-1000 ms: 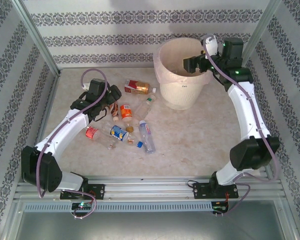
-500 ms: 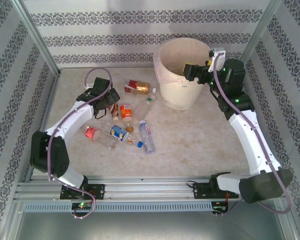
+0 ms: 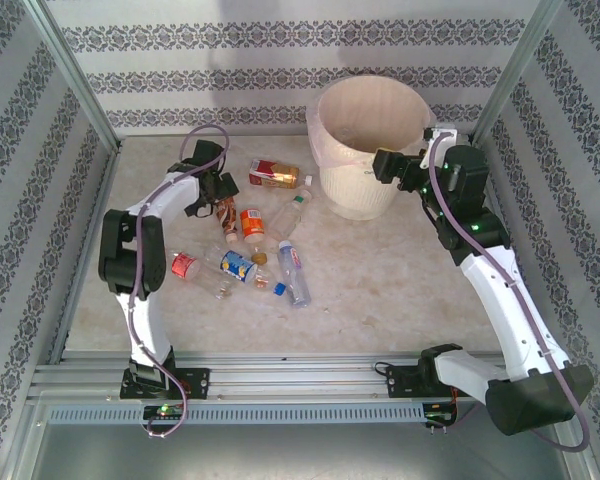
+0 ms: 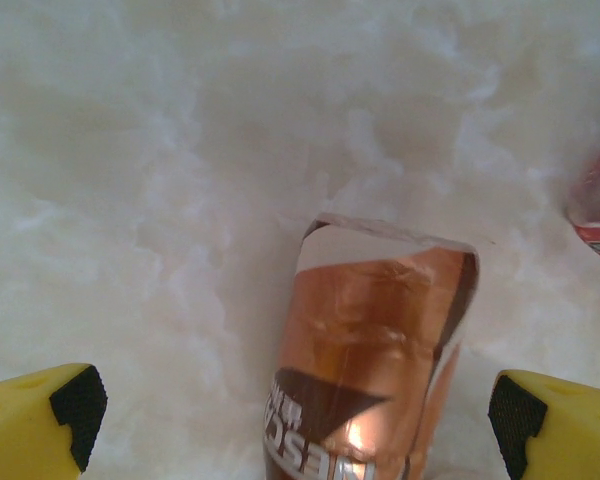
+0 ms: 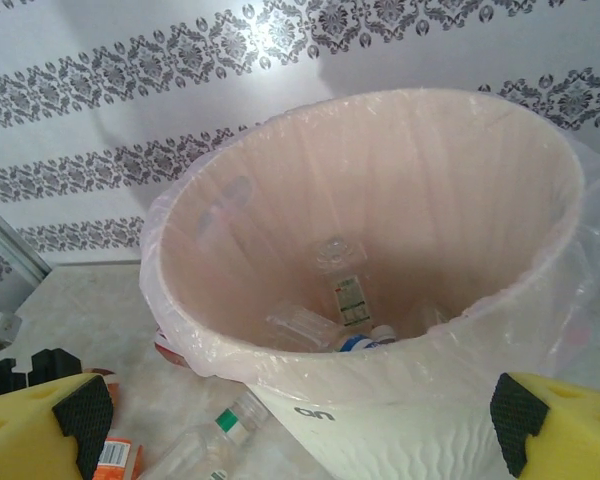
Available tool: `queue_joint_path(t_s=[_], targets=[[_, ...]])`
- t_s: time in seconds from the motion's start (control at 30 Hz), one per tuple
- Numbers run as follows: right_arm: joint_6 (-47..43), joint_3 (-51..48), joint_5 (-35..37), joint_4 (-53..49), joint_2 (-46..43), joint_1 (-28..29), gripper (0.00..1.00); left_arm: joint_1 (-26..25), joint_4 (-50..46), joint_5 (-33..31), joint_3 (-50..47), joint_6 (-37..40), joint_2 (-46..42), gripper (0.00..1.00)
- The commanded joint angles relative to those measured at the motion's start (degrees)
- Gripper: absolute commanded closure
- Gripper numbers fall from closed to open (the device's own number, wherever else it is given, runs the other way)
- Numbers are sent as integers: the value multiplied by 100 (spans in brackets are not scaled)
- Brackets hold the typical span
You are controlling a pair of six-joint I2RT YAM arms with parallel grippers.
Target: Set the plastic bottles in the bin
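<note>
Cream plastic bin [image 3: 363,195] is my reference. I read both tools as spread apart and empty: right gripper [image 3: 384,165] beside its rim, left gripper [image 3: 218,200] well left, over scattered bottles [image 3: 238,266]. More bottles lie inside the bin.

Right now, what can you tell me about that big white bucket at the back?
The bucket is round, cream-white plastic with a faintly ribbed wall and a small dark label. A thin pinkish bag lines it and folds over the rim. It stands upright on the table, open-topped, with a few clear bottles lying at the bottom.
</note>
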Motion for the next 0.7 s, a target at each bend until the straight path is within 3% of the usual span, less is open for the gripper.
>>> queue_joint_path(t_s=[0.0, 0.27, 0.47, 0.67], targets=[[42, -86, 272, -152, -162, 42, 2, 91, -344, 188, 340, 233, 272, 0], [36, -16, 163, -202, -69, 44, 2, 109, -337, 510, 959, 305, 963, 5], [37, 9, 107, -280, -25, 50, 2, 146, -200, 619, 1300, 342, 1478, 23], [58, -44, -21, -179, -90, 95, 2, 213, 16, 468, 1227, 361, 1312, 38]])
